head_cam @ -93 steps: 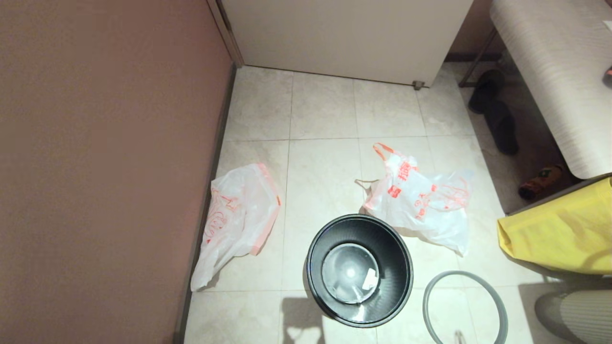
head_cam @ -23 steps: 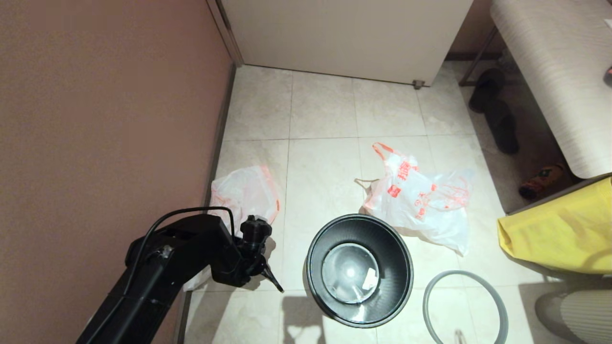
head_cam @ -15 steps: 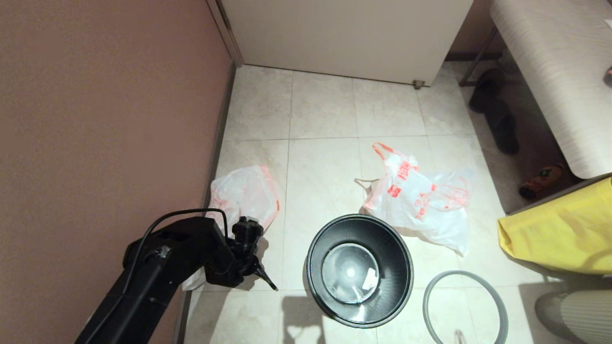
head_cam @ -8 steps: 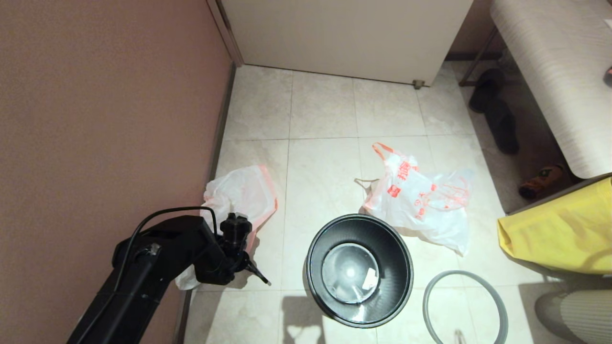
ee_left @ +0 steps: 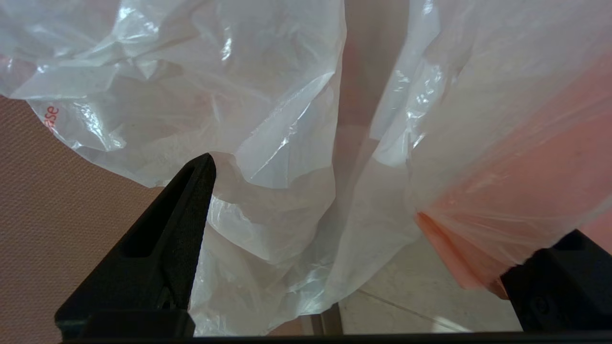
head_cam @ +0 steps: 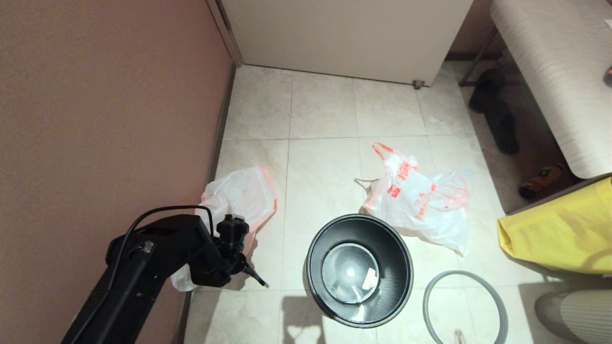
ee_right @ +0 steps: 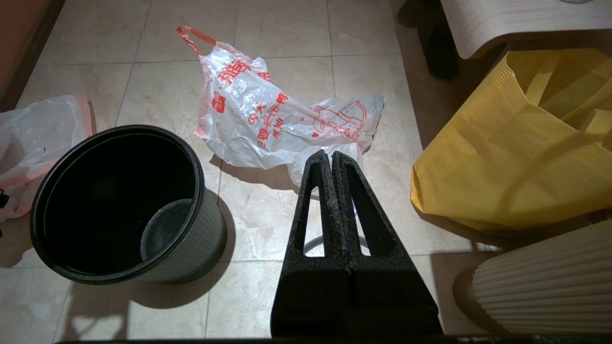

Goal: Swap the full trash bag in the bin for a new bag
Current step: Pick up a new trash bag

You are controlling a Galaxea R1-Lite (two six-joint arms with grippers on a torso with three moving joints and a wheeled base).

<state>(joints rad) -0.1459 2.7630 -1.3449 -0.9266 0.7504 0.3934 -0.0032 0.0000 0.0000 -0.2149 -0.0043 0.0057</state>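
Note:
The black bin [head_cam: 359, 270] stands empty on the tiled floor, with its grey hoop rim [head_cam: 432, 296] lying loose to its right. Behind the bin lies the full trash bag [head_cam: 420, 200], white with red lettering and a thin orange loop handle. The new bag [head_cam: 239, 196], with a pale-orange hem band, is bunched against the brown wall. My left gripper [head_cam: 239, 270] is low at the new bag's near end, open, and the bag's film [ee_left: 267, 119] lies between its spread fingers [ee_left: 181, 229]. My right gripper [ee_right: 331, 155] is shut and empty, hanging above the hoop rim [ee_right: 311, 244].
The brown wall [head_cam: 95, 119] runs close along the left. A white door [head_cam: 344, 33] closes the back. A yellow cloth bag [head_cam: 559, 234], a pale bench [head_cam: 550, 71], dark shoes [head_cam: 497, 119] and a ribbed pale object [head_cam: 578, 310] crowd the right.
My left arm has come into view and drifted left toward the wall. The new bag's near end has bunched up toward the wall. The bin, hoop and full bag have not moved.

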